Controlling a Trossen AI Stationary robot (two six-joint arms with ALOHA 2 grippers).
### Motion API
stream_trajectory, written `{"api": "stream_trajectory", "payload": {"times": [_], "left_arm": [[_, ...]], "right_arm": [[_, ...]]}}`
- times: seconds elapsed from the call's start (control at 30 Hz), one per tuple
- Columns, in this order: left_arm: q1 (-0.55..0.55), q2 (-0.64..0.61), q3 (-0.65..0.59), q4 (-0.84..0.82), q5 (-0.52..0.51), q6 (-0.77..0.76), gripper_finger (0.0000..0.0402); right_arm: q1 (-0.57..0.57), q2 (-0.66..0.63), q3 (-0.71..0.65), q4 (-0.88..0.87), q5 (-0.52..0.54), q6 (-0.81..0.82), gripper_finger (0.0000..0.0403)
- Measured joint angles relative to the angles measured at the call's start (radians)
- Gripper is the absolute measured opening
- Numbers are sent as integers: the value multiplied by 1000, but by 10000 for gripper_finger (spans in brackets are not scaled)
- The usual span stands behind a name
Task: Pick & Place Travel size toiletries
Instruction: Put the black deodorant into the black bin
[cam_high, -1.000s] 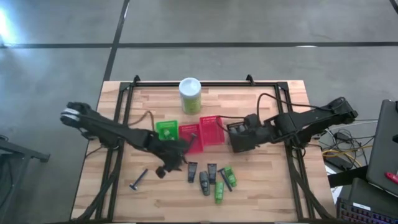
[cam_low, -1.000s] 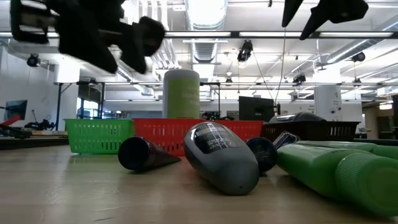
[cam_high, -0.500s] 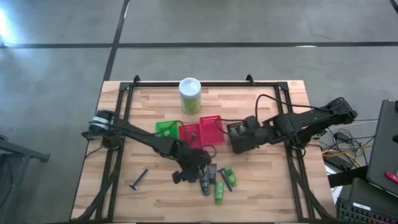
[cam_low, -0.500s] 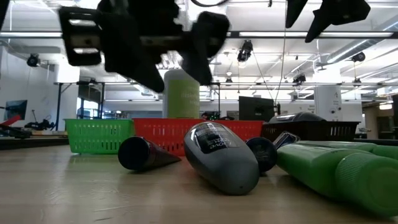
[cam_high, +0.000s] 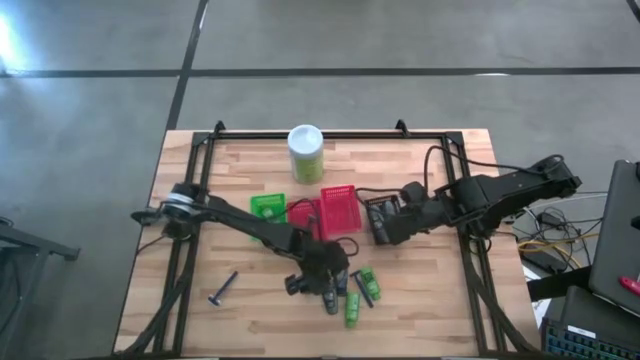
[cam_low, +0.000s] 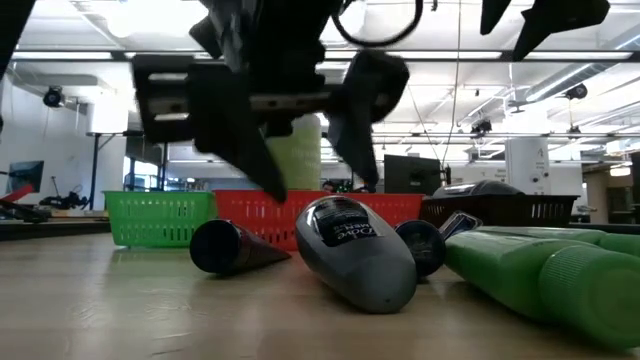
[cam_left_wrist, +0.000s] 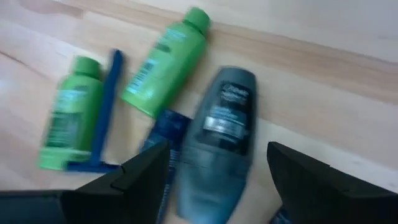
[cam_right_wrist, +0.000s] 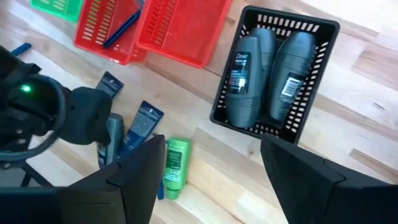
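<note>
Near the table's front edge, the left gripper (cam_high: 322, 283) hangs low over the loose cluster of toiletries, its two dark fingers (cam_left_wrist: 146, 180) spread apart on either side of a dark grey oval bottle (cam_left_wrist: 217, 134). That bottle lies flat on the wooden table (cam_high: 250, 325), long axis running front to back, cap end toward the far side; the fingers are not touching it. Beside it lie two bright green mini tubes (cam_left_wrist: 165, 62), roughly parallel to it, a blue-handled razor (cam_left_wrist: 106, 109) between them, and a dark blue flat tube (cam_left_wrist: 163, 127) touching the bottle's side. A second ago this gripper was over bare wood further left and narrower; it has since swung right and widened. The right gripper (cam_high: 383, 226) hovers over the black basket (cam_right_wrist: 314, 78), jaws apart, holding nothing; three grey bottles (cam_right_wrist: 245, 71) lie inside. It has opened somewhat since then.
</note>
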Motion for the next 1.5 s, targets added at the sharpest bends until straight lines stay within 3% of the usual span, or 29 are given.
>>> {"api": "stream_trajectory", "payload": {"times": [0.37,1.0,1.3,1.5], "left_arm": [[16,36,2,43,-14,8,289],[-6,60,1,37,7,-18,271],[-29,68,0,35,0,-33,265],[-28,68,-11,46,-19,-51,239]], "right_arm": [[0,-15,0,-21,0,-10,270],[-2,-15,-7,-72,7,-3,219],[-3,-15,-7,-72,11,11,237],[-3,-15,-7,-71,11,20,249]]}}
